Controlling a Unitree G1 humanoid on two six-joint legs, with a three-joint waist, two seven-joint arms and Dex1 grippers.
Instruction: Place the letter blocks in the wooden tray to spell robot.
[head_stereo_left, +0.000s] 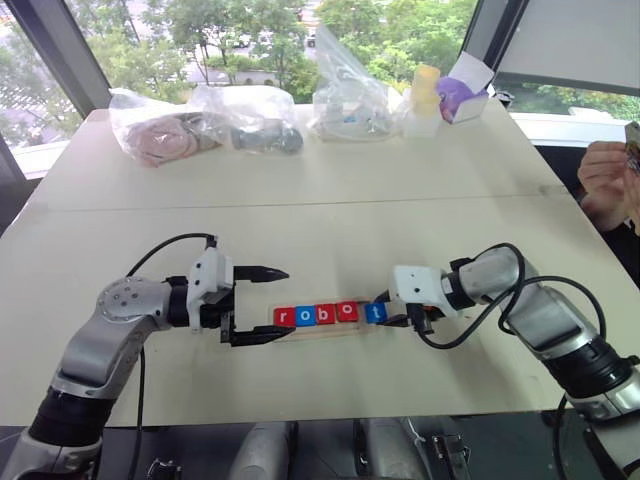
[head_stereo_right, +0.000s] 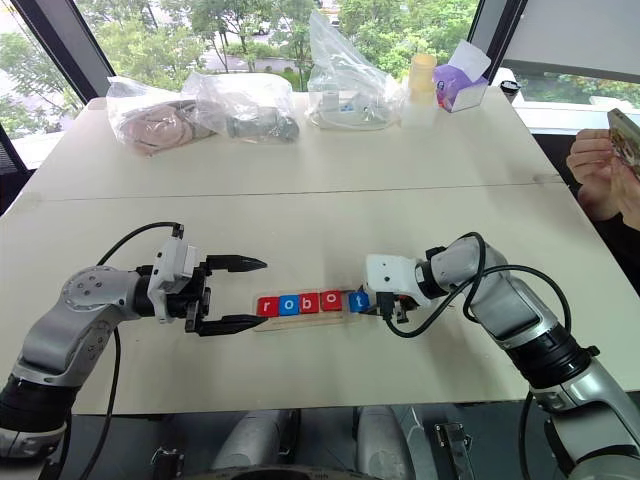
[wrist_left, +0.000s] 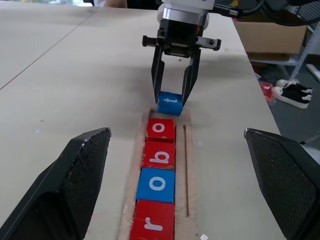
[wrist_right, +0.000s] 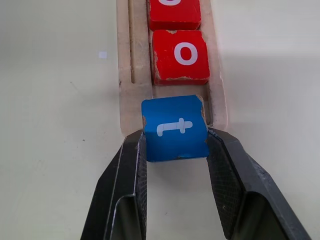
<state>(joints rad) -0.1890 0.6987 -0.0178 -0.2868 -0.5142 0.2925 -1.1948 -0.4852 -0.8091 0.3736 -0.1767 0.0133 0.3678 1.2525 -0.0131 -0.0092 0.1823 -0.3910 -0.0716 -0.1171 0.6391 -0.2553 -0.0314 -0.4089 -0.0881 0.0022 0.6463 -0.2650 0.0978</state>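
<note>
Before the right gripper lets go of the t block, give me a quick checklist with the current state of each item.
1. Right gripper shut on the blue t block: ok.
2. Blocks r, o, b, o seated in order in the wooden tray: ok.
3. T block fully down in the recess: not ok, it sits at the tray's end, tilted.
4. T block touching the red o: no, there is a gap.
5. Left gripper open, at the tray's r end: ok.

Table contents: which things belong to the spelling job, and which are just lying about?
Job:
- tray
- red r, blue o, red b, red o, seated in the tray
- blue t, held in the right gripper at the tray's end
- left gripper, open beside the r

Lying about:
- plastic bags at the far edge
- purple box
- person's hand
</note>
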